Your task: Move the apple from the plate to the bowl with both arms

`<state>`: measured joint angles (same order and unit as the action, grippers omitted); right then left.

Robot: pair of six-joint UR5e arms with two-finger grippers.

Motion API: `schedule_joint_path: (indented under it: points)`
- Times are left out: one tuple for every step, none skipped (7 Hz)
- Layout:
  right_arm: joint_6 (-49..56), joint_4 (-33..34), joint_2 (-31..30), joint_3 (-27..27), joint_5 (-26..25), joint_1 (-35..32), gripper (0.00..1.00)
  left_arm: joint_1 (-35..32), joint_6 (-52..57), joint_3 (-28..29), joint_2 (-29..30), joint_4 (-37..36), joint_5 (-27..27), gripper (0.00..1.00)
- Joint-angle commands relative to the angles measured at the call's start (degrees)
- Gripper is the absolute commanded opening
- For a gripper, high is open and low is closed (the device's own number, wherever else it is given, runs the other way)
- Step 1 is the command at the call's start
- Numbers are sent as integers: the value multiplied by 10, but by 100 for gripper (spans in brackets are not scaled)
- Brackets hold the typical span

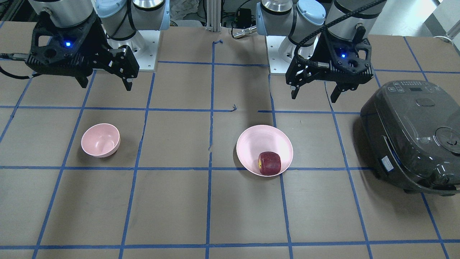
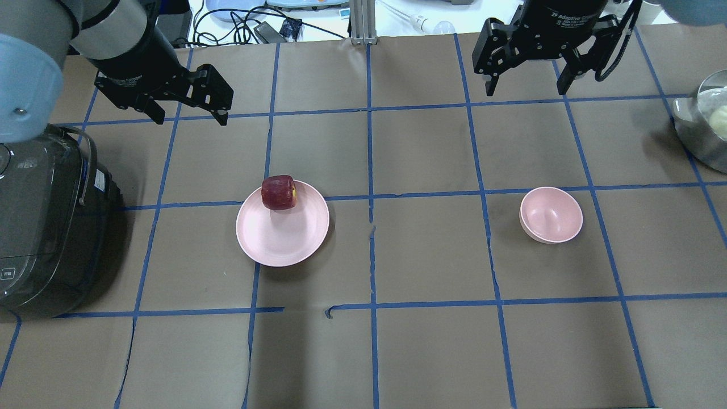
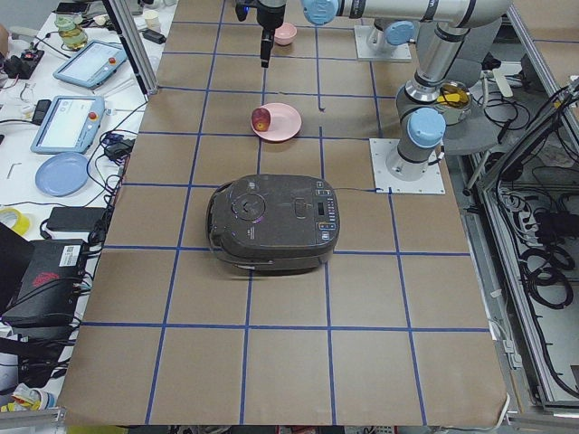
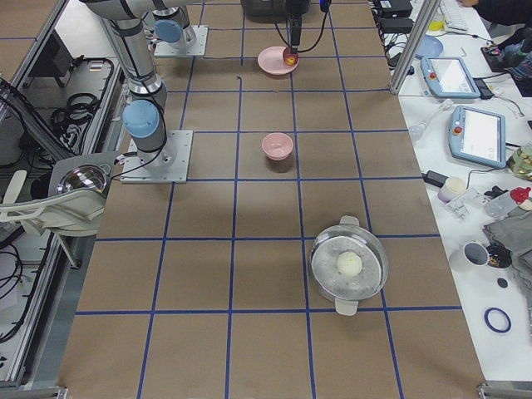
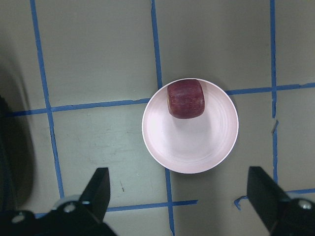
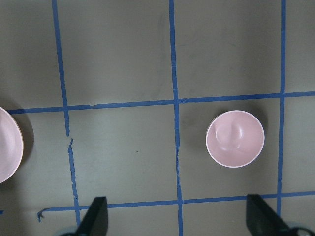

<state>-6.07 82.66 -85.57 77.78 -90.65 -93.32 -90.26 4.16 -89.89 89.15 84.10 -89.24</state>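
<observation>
The dark red apple (image 1: 269, 163) lies on its side at the rim of the wide pink plate (image 1: 258, 142); the left wrist view shows the apple (image 5: 185, 99) on the plate (image 5: 192, 147) too. The small deep pink bowl (image 1: 100, 140) stands empty about two grid squares away, also in the right wrist view (image 6: 235, 138). My left gripper (image 2: 192, 120) is open and empty, held above the table beyond the plate (image 2: 282, 233). My right gripper (image 2: 525, 91) is open and empty, held above the table beyond the bowl (image 2: 551, 215).
A dark rice cooker (image 2: 40, 227) stands at the table's left end, close to the left arm. A steel pot (image 2: 707, 122) with a pale round thing in it sits at the right end. Blue tape lines grid the brown table.
</observation>
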Motion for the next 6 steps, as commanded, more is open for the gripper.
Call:
schedule_joint_path:
  points:
    - [0,0,-1,0,-1,-1,100,0,1,-2,1,-2,2,100]
    - [0,0,-2,0,-1,-1,100,0,1,-1,1,-2,3,100]
    - [0,0,-3,0,-1,-2,100,0,1,-2,1,-5,2,100]
    - [0,0,-3,0,-1,-2,100,0,1,-2,2,-8,1,100]
    - [0,0,-3,0,2,-2,100,0,0,-1,1,-8,4,100]
    - [0,1,-3,0,3,-2,100,0,-6,1,1,-5,2,100]
